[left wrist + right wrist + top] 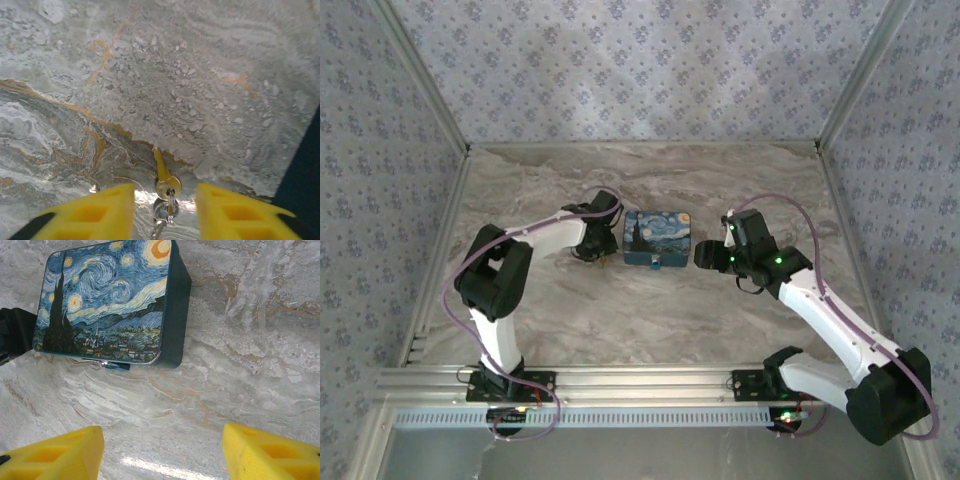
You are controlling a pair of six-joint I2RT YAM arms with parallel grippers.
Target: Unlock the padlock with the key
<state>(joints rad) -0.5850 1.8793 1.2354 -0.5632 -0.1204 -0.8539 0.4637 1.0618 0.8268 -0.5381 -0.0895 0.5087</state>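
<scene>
L gripper [164, 189] astride key [162, 171] on table [210, 75]; R gripper [161, 432] by box [105, 305].
Your L fingers [107, 212] are spread either side of the key, not touching it. The key lies flat just left of the box, ring end toward the fingers. Your R gripper is spread wide w/ nothing btwn, just right of the box. Small fitting [111, 364] on box's near edge, too small to make out.
</scene>
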